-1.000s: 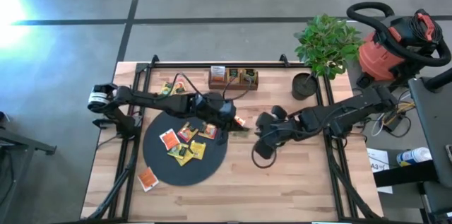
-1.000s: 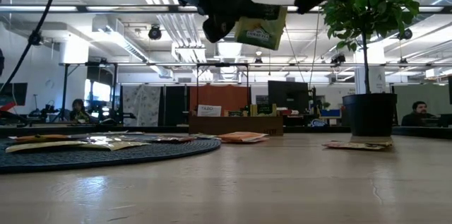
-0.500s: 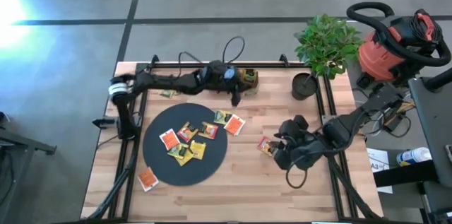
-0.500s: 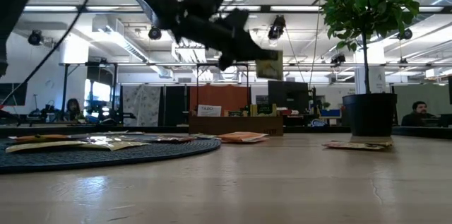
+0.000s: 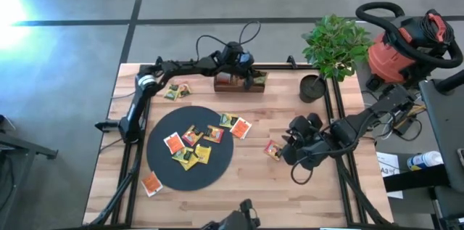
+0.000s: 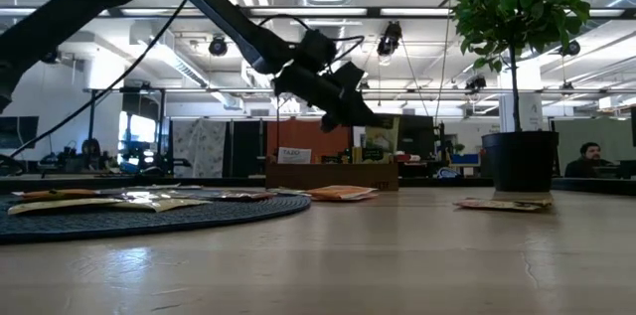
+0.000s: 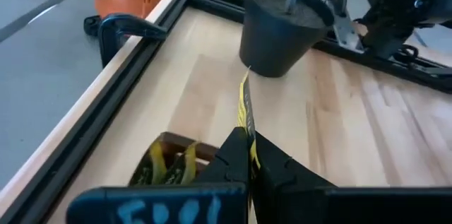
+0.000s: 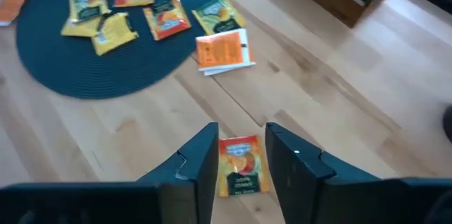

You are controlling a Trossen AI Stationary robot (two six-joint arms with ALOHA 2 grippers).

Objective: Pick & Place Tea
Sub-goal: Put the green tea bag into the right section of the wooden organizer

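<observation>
Both pincers were busy, and the round black woven disc (image 5: 190, 150) serves as landmark. Nearest the front edge, an orange-red square tea packet (image 5: 151, 183) lay on the bare wood just off the disc's front-left rim. On the disc itself sat a cluster of small flat tea packets (image 5: 191, 145), orange-red, yellow and green, none yet moved. At the disc's right rim an orange-red packet (image 8: 222, 48) lay half off onto the wood beside a green one.

Further right of the disc, well clear of it, the right gripper (image 8: 241, 159) hung high over the table with its dark fingers parted on either side of an orange-and-white printed packet (image 8: 240, 165); the packet looked to be flat on the wood, not yet pinched.

Beyond the disc, at the table's far edge, the left gripper (image 7: 247, 157) was clamped tight on a yellow-green packet (image 7: 245, 114) held edge-up above the brown wooden compartment tray (image 5: 239, 80), which already had a few packets standing in it. A green-yellow packet (image 5: 174, 91) lay on the wood behind the disc's left side.

My judgement: the task was early on, with one packet about to be dropped into the tray and most of the tea left.
</observation>
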